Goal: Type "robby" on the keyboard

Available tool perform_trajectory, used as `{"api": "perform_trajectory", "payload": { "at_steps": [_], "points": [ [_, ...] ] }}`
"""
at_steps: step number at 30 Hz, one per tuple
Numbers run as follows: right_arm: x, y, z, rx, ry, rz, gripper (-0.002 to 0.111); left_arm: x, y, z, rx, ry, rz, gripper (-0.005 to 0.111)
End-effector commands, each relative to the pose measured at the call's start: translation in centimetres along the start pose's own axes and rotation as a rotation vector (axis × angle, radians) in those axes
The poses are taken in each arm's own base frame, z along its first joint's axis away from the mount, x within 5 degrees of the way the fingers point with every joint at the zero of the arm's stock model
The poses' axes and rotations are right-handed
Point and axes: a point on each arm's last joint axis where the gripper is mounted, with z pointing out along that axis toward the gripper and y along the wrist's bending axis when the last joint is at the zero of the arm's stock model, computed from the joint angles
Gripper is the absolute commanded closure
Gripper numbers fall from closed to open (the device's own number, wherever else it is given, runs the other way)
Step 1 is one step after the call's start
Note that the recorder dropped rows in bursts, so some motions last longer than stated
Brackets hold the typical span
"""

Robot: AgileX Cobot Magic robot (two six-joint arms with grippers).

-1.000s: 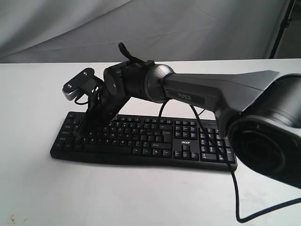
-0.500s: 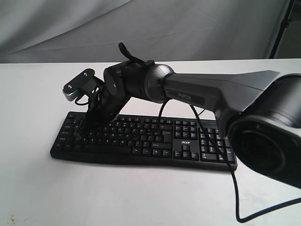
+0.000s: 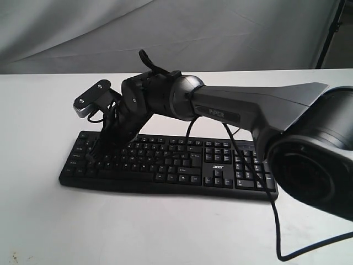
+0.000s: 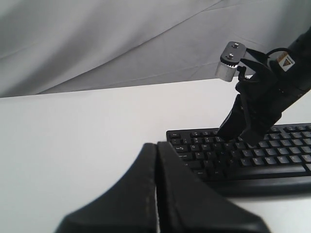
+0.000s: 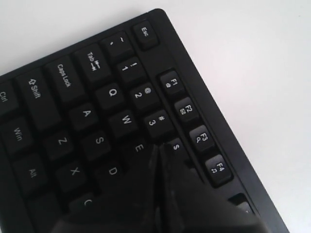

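Exterior view: white table [image 3: 44, 221] fills the frame; right arm [image 3: 248, 107] spans from right edge to centre-left. Under it, lower centre, lies the keyboard [image 3: 176, 165]. The right gripper [image 3: 92, 154], fingers pinched together w/ nothing between, points down at the keyboard's left end, tip by the E key [image 5: 139, 147]; contact unclear. The left gripper [image 4: 156, 148], likewise closed & empty, hovers near that end, apart from it.

one black keyboard [image 3: 165, 165], two dark grippers, namely right gripper [image 3: 95, 153] and left gripper [image 4: 156, 145], one grey arm [image 3: 242, 107], one white table [image 3: 33, 221], one grey backdrop cloth [image 3: 220, 33], one silver wrist camera [image 3: 91, 100], and seemingly one loose black cable [image 3: 277, 232], partly hidden.
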Motion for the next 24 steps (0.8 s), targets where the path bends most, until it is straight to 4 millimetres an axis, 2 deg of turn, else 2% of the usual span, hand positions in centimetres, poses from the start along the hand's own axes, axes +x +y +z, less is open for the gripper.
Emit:
{"api": "perform_trajectory", "payload": {
  "at_steps": [1, 6, 10, 13, 20, 24],
  "points": [
    [-0.3, -0.1, -0.2, 0.009, -0.015, -0.008, 0.108, 0.1, 0.0, 0.0, 0.005, -0.005, 0.003, 0.107],
    [0.6, 0.0, 1.2, 0.003, 0.018, -0.007, 0.108, 0.1, 0.0, 0.0, 0.005, -0.005, 0.003, 0.107],
    [0.7, 0.0, 1.2, 0.001, 0.026, -0.008, 0.108, 0.1, 0.0, 0.0, 0.005, -0.005, 0.003, 0.107],
    [0.2, -0.1, 0.4, 0.007, 0.020, -0.017, 0.108, 0.1, 0.0, 0.0, 0.005, -0.005, 0.003, 0.107],
    [-1.7, -0.2, -3.2, 0.023, -0.047, -0.026, 0.108, 0.1, 0.0, 0.0, 0.005, -0.005, 0.003, 0.107],
    [-2.1, -0.2, -4.0, 0.026, -0.058, -0.029, 0.108, 0.1, 0.0, 0.0, 0.005, -0.005, 0.003, 0.107]
  ]
}}
